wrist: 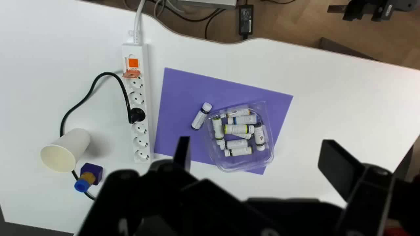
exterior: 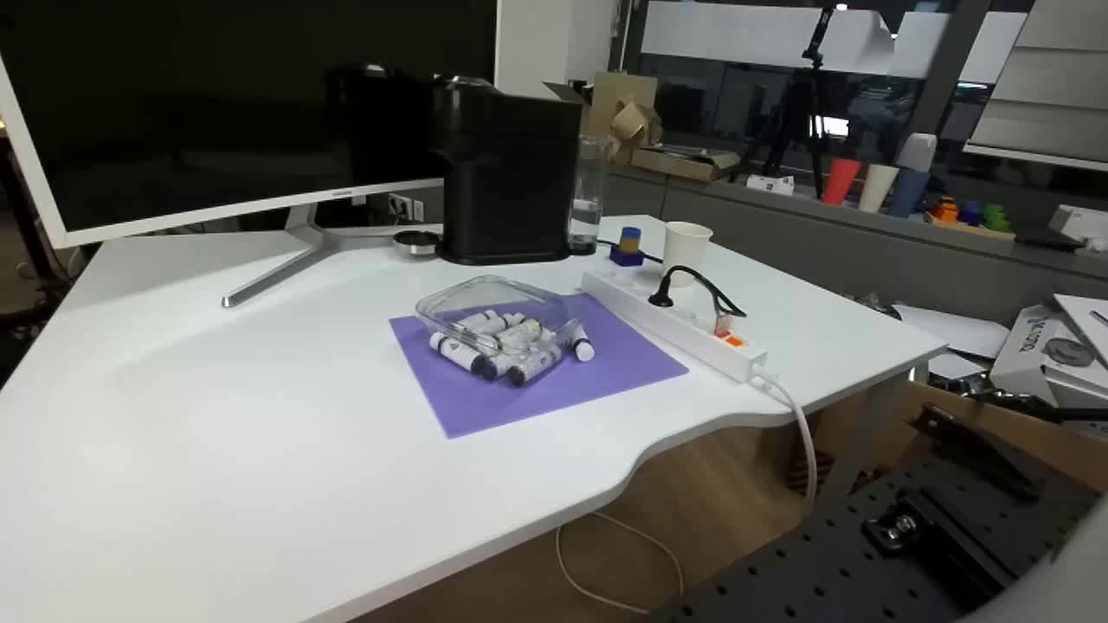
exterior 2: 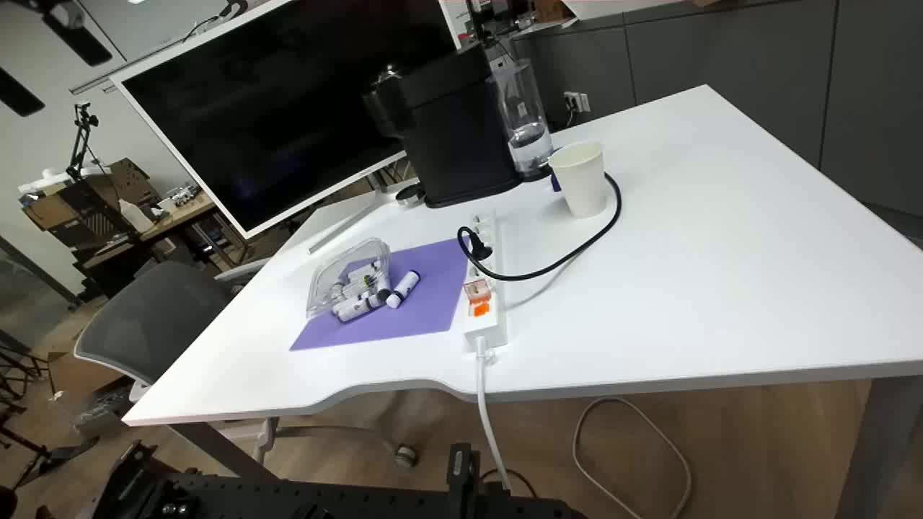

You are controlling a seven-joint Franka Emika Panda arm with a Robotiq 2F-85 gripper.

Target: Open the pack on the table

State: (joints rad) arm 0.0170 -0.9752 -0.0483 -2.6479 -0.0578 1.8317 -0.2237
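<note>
Because the bench [exterior: 216,415] has to carry other gear too, the monitor [exterior: 216,95] and the black machine [exterior: 511,173] stand toward its back, probably to leave working room in front. Purple sheet [wrist: 183,95] next, presumably serving as contrasting ground for the work; strip [wrist: 137,104] lies just beside it. Pincer [wrist: 256,147], seen best in the wrist view: jaws spread wide, holding nothing; that gap would suit straddling the pack [wrist: 242,162]. Pack itself: clear plastic, on the sheet, off-centre, away from the strip. Cup [wrist: 73,142] stands upright beyond the strip, seemingly parked out of the way. Vials [wrist: 238,129] sit bunched inside the pack; which edge to lift is an open question. One loose vial [wrist: 201,116] lies just beside the pack, on the strip's side; reason not evident, but a descending pincer might roll it.
</note>
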